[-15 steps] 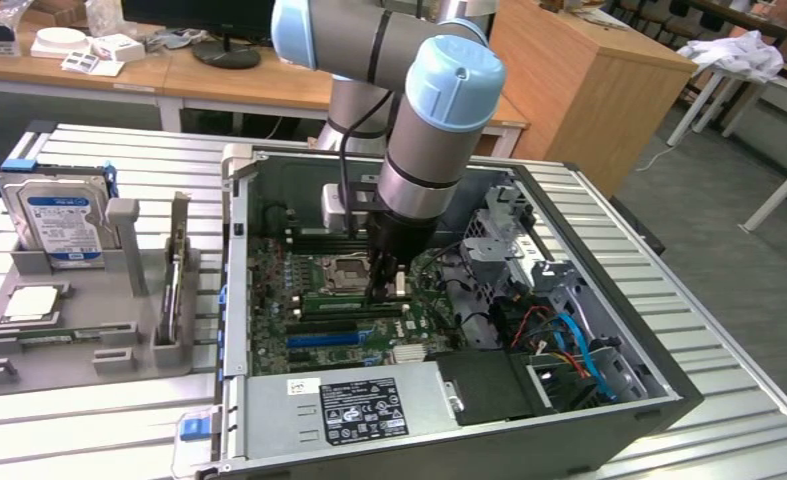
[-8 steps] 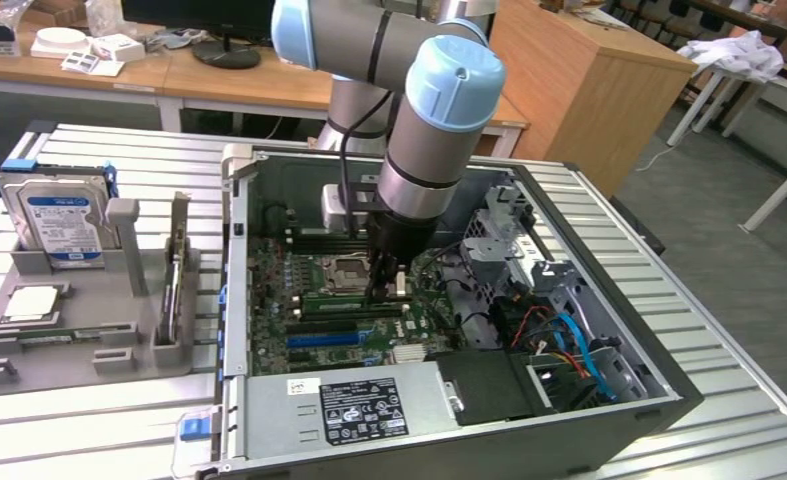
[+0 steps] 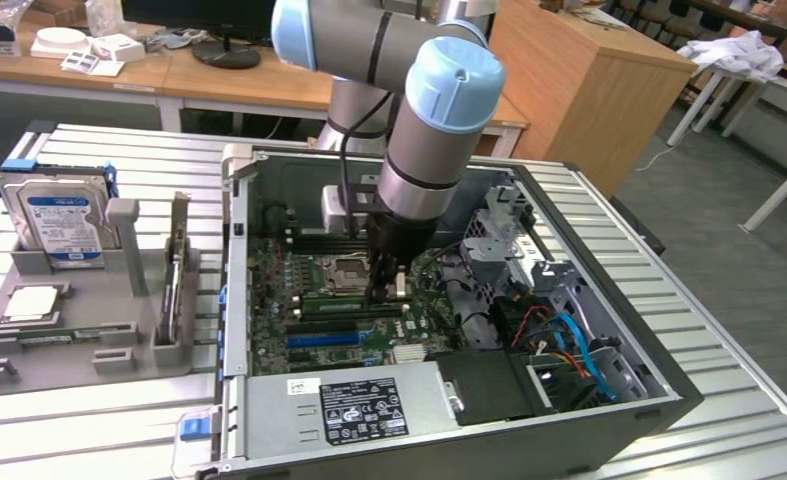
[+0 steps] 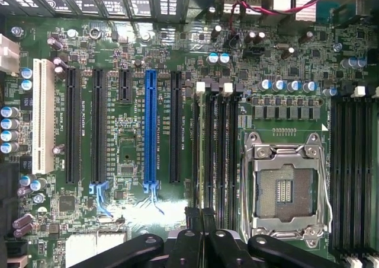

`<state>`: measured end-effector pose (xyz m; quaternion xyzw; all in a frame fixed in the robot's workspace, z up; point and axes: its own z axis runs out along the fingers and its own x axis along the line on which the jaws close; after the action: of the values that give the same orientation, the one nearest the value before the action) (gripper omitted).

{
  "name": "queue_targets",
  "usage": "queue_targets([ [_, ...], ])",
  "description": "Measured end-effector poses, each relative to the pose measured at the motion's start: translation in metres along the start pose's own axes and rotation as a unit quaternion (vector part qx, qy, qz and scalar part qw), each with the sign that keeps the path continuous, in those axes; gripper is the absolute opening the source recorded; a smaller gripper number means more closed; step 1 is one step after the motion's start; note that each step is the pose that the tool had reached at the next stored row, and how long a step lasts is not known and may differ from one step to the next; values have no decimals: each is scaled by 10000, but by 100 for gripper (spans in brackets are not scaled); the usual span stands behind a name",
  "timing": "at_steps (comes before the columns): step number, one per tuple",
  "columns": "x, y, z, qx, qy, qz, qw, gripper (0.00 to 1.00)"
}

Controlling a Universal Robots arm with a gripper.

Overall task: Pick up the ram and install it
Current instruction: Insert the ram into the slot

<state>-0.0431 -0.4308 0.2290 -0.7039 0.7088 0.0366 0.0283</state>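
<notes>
One ram [image 3: 174, 265], a long thin board, stands on edge in the grey holder [image 3: 80, 345] at the exterior view's left, outside the computer case. My gripper [image 3: 396, 288] reaches down into the open case [image 3: 660, 395], just over the green motherboard [image 3: 306, 320] beside the CPU socket [image 3: 346, 268]. In the wrist view my gripper [image 4: 201, 220] is shut, with its dark fingers [image 4: 190, 217] pressed together and a thin green ram stick between them. They hover at the end of the black memory slots [image 4: 214, 149], next to the socket [image 4: 285, 188]. Whether the stick sits fully in the slot under them I cannot tell.
The holder also carries a blue-labelled hard drive [image 3: 57, 215] and a square chip [image 3: 30, 305]. Inside the case are the power supply [image 3: 353, 405], a drive cage [image 3: 520, 225] and blue and orange cables [image 3: 567, 345]. Long expansion slots [image 4: 150, 125] lie beside the memory slots.
</notes>
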Motion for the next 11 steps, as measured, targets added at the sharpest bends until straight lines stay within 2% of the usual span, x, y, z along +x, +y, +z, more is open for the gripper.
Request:
queue_targets([
  [11, 3, 0, 32, 0, 1, 0, 10000, 12],
])
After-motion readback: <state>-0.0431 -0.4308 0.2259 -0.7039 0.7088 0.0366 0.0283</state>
